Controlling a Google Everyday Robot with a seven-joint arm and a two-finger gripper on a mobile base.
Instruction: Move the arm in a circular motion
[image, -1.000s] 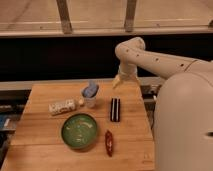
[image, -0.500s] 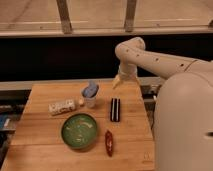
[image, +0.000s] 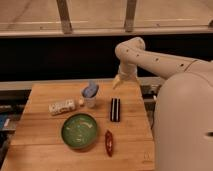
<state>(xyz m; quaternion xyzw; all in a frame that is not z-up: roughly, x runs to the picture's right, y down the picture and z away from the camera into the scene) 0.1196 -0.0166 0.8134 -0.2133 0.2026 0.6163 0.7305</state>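
The cream-white jointed arm (image: 150, 60) reaches from the large rounded body at the right across to the upper middle, then bends down. It ends in a small yellowish gripper (image: 118, 81) that hangs over the far edge of the wooden table (image: 45, 145), above and behind a black bar (image: 115, 109). The gripper holds nothing that I can see.
On the table stand a green bowl (image: 79, 131), a clear cup with a blue crumpled thing in it (image: 90, 94), a white packet (image: 62, 106) and a red chili-like packet (image: 108, 142). A dark wall and a rail with posts run behind.
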